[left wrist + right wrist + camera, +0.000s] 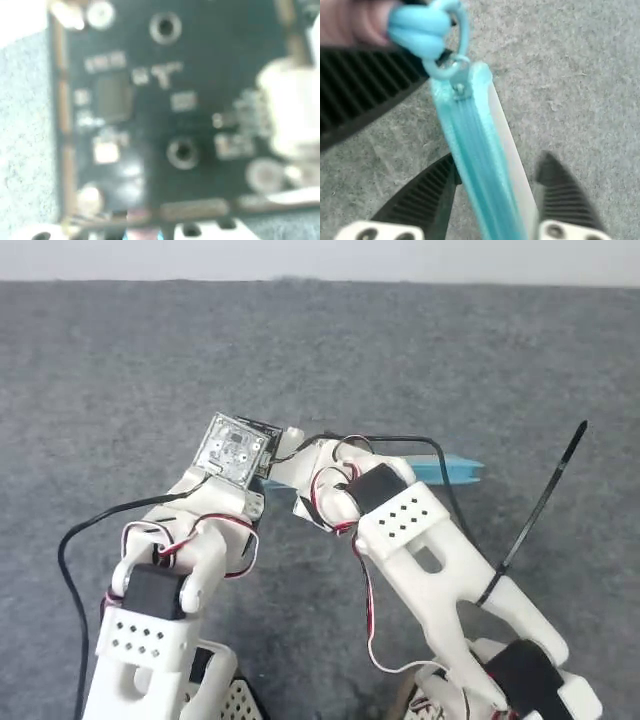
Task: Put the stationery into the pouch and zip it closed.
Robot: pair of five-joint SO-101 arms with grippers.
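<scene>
The right gripper [498,165] was closing on the blue pouch [470,135] edge-on over the table [580,75]. The left gripper [390,42] was pressed together on its zip pull [420,27].

Both arms meet mid-table [150,350], left one on the left, right one on the right. The pouch [480,150] stands on edge, between the right gripper's [498,156] closing jaws, and pokes out to the right past that arm. Its zip pull [422,27] sits at the pouch's end, right up against the left gripper [402,75].
</scene>
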